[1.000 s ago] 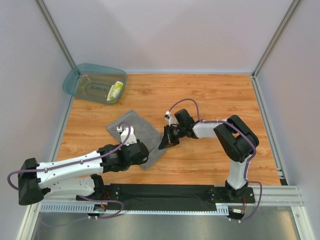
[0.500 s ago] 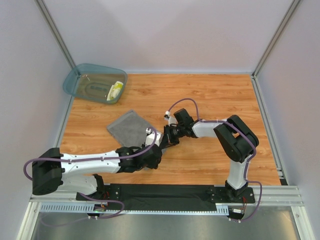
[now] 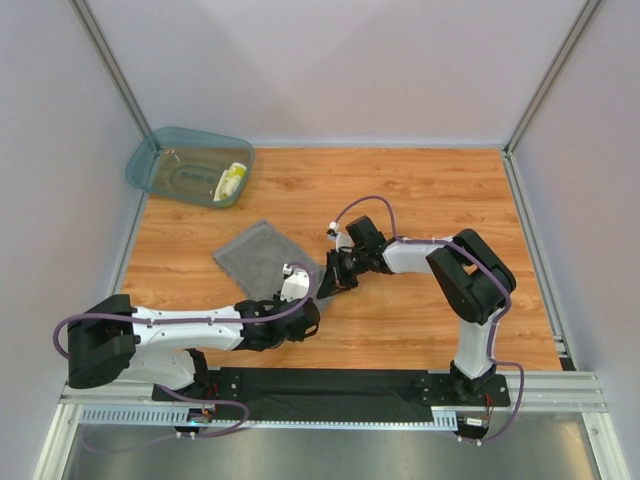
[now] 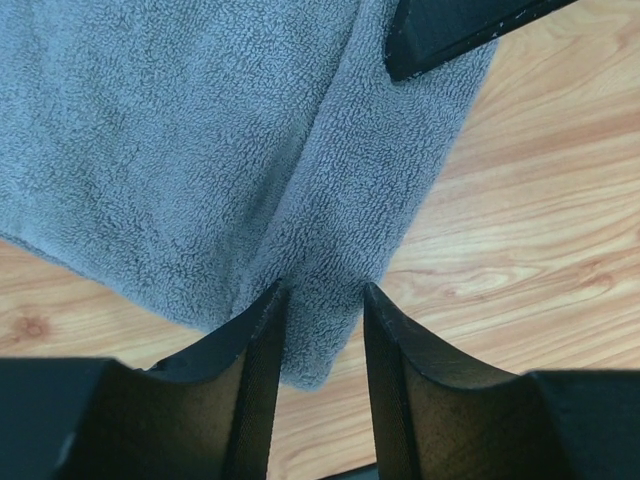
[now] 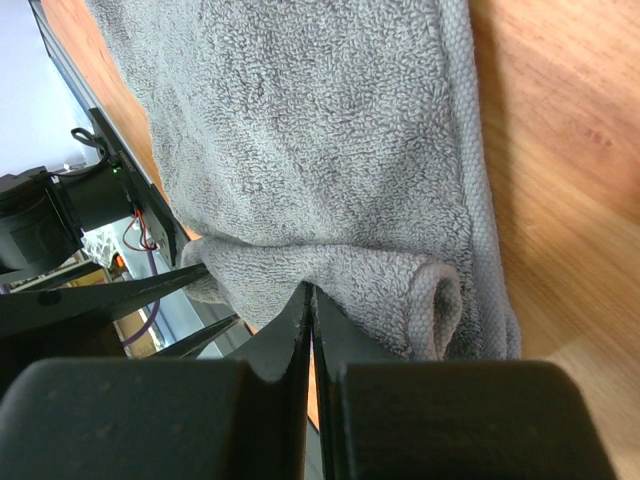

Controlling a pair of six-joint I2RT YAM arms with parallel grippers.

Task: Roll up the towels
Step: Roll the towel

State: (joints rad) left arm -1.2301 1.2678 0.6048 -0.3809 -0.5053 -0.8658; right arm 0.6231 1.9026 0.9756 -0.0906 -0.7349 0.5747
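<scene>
Closest in, the left gripper (image 4: 323, 292) is down at the near corner of the grey terry towel (image 3: 258, 258). Its fingers (image 4: 255, 350) are about half spread, straddling the rolled-up ridge (image 4: 330, 200) of the cloth, and they aren't clamped on it. Right next to it, the right gripper (image 5: 309, 292) has its fingers squeezed together. The tip is pushed up against the same roll (image 5: 400, 290) and nothing is visibly caught between them. The towel looks soft, floppy and light, with a grippy nap, so it probably won't slide much on the wooden table (image 3: 430, 200). It'll likely sag or unroll if only one spot is pinched. Best bet seems to be holding the rolled edge at both ends and walking it toward the flat part beyond. Way at the far left, the yellow-and-white cloth (image 3: 232, 181) sits bunched inside the teal tub (image 3: 150, 165), not yet rolled.
</scene>
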